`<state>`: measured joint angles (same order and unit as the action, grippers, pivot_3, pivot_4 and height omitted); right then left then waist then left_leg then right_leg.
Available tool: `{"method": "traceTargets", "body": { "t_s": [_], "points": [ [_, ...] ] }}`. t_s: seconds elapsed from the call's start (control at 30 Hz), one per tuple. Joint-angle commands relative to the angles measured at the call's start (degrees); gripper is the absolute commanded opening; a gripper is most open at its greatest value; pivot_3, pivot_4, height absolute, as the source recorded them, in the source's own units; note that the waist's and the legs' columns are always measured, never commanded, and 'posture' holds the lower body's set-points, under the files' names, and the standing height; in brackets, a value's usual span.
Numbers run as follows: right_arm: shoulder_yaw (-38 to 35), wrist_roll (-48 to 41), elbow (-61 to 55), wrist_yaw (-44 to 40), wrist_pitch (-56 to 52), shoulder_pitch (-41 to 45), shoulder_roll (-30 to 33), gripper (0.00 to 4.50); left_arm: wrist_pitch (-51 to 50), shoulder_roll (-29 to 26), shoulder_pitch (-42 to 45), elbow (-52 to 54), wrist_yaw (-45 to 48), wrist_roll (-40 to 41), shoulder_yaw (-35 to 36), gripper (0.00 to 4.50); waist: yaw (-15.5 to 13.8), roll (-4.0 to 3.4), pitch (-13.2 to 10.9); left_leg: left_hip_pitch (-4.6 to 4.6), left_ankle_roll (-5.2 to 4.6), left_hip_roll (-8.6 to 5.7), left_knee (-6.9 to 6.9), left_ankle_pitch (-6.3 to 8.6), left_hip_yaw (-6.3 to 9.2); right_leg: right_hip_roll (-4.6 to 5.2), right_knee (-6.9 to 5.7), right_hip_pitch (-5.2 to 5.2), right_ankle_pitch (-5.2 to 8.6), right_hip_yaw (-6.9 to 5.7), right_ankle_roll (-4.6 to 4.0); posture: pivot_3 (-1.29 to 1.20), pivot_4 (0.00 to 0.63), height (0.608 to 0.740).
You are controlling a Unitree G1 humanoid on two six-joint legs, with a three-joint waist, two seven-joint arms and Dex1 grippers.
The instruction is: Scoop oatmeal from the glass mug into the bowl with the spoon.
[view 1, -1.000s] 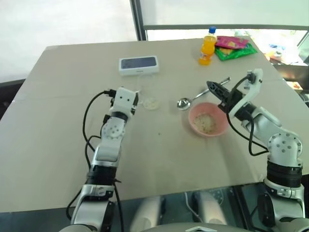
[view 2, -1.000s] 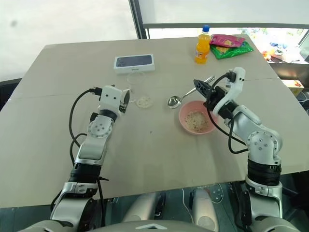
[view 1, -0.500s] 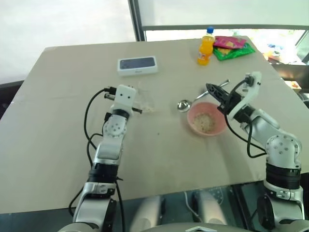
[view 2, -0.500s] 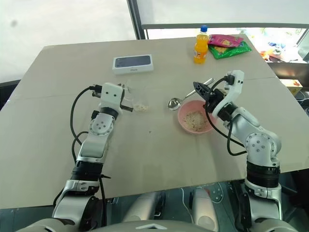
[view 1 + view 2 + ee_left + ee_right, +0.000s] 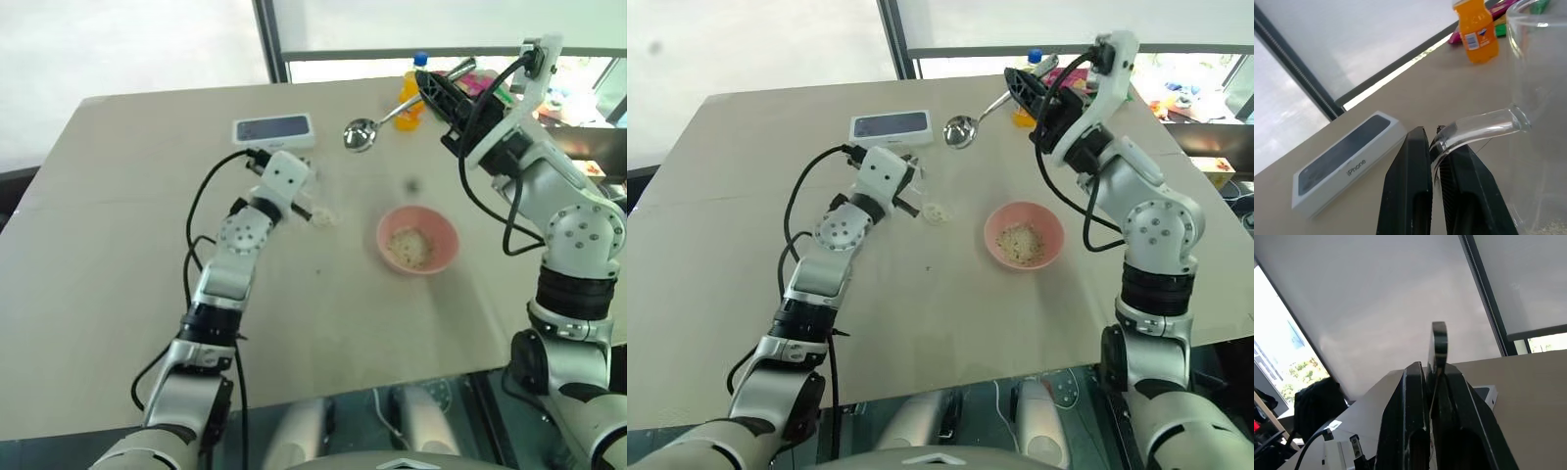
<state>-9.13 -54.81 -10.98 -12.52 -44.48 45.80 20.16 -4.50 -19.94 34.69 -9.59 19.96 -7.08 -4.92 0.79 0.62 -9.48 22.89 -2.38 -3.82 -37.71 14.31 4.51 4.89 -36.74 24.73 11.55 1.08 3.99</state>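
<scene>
Fingers of the left gripper point(image 5: 1436, 147) are pinched tight on the clear handle of the glass mug point(image 5: 1542, 122), which sits between the white phone box point(image 5: 273, 130) and the bowl point(image 5: 417, 239), with a bit of oatmeal point(image 5: 936, 211) in its bottom. Right gripper point(image 5: 1435, 377) has its fingers clamped on the spoon point(image 5: 361, 134) handle, holding it up high over the far part of the table point(image 5: 118, 245), near the orange bottle point(image 5: 1478, 32). Pink bowl has oatmeal in it too.
</scene>
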Motion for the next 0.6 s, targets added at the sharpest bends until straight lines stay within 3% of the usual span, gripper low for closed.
{"method": "traceTargets", "body": {
  "t_s": [0.03,0.37,0.6],
  "points": [
    [5.7,7.0,-0.7,-6.9,2.3,-1.0,2.8,0.00,4.8,-1.5,2.9,1.4,3.1,-0.2,-1.3,0.07,0.0,0.00,0.0,0.00,-0.01,0.00,0.00,0.00,0.00,0.00,0.00,0.00,0.00,0.00,0.00,0.00,0.150,0.740],
    [19.1,28.7,3.5,-20.3,16.7,-0.1,6.3,0.00,13.8,-3.5,9.7,-5.3,4.6,-3.4,-3.9,0.07,0.0,0.01,0.0,0.00,0.03,-0.01,-0.01,-0.02,-0.02,0.00,-0.01,0.02,0.00,0.00,0.00,0.00,0.150,0.740],
    [21.2,36.2,7.8,-23.4,22.8,-0.7,4.6,0.00,16.0,-2.4,12.3,-8.8,5.6,-3.5,-4.6,0.07,0.0,0.02,0.0,0.02,0.04,-0.02,-0.01,-0.02,-0.02,0.00,0.00,0.04,0.00,-0.01,0.01,0.00,0.150,0.740]
  ]
}}
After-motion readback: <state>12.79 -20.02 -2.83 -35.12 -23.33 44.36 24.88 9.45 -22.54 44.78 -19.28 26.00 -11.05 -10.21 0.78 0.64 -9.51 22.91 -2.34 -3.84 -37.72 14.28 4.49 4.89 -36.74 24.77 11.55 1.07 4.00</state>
